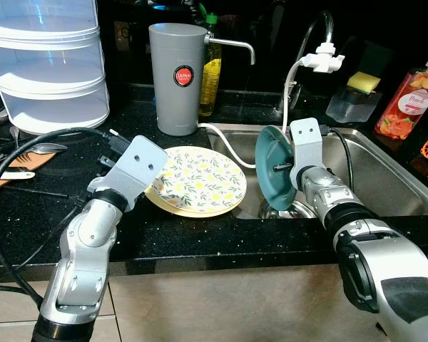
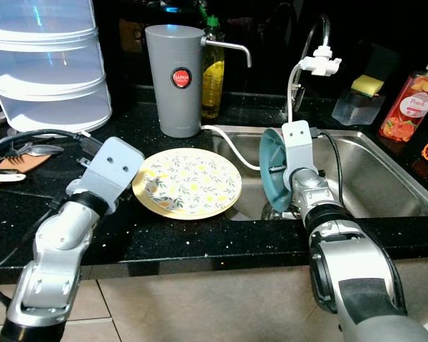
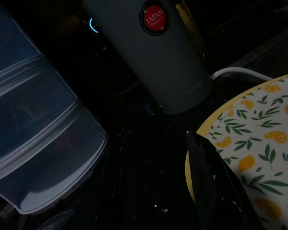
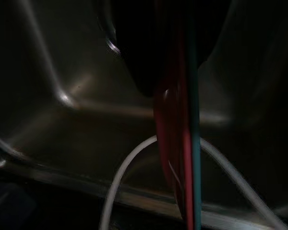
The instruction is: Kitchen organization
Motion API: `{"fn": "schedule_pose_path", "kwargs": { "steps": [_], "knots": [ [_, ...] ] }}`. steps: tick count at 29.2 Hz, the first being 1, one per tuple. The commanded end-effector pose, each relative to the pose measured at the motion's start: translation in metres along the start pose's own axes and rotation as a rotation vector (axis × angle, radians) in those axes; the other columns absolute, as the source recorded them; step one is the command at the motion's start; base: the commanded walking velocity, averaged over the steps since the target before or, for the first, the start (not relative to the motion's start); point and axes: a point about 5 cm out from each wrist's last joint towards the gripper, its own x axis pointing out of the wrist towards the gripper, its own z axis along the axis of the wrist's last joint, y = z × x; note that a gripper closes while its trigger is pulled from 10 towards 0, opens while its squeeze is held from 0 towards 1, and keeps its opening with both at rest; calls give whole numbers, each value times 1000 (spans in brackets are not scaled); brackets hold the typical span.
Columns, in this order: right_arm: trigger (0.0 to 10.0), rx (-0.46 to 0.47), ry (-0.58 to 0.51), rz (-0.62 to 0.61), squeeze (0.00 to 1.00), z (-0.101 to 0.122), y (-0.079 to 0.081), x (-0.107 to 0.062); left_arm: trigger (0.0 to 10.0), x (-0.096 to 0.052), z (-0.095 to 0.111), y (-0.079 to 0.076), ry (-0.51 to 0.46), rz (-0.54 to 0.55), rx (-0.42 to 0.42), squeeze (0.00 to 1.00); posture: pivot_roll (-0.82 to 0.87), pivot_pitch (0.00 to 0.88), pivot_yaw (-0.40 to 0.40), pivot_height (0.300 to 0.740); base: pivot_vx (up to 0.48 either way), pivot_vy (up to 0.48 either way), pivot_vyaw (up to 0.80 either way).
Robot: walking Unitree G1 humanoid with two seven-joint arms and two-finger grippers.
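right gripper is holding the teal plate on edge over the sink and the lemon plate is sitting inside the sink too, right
Not quite. The right gripper does hold the teal plate on edge over the sink, but the lemon plate lies flat on the black counter beside the sink, by the left gripper. The left eye view shows it.

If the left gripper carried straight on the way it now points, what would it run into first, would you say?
Most likely the grey water filter jug, standing ahead of the left gripper beyond the lemon-patterned plate; depth is uncertain.
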Motion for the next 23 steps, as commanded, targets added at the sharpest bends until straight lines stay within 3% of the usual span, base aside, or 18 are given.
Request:
{"fn": "schedule_pose_path", "kwargs": {
  "steps": [1, 4, 12, 13, 14, 23],
  "knots": [
    [10000, 75, 71, 18, 1000, -11, -6, -1, 10000, 0, 2, -4, -6, -6, -14, 0, 214, 127, -132, 740, 0, 0, 0],
    [10000, 152, 98, 32, 1000, -16, -9, -2, 10000, 1, 2, -5, -5, -7, -10, 0, 209, 121, -131, 740, 0, 0, 0],
    [10000, 175, 104, 17, 1000, -22, -15, -3, 10000, 2, 3, -5, -12, -8, -11, 0, 203, 107, -124, 740, 0, 0, 0],
    [10000, 227, 96, 23, 1000, -18, -17, -3, 10000, 3, 4, -5, -15, -7, -10, 0, 203, 103, -124, 740, 0, 0, 0],
    [10000, 249, 87, 34, 0, -15, -18, -3, 10000, 3, 4, -5, -16, -6, -11, 0, 200, 100, -124, 740, 0, 0, 0],
    [10000, 317, -17, 105, 0, 3, -20, -4, 10000, 6, 5, -5, -27, -1, -16, 0, 193, 96, -121, 740, 0, 0, 0]
  ]
}}
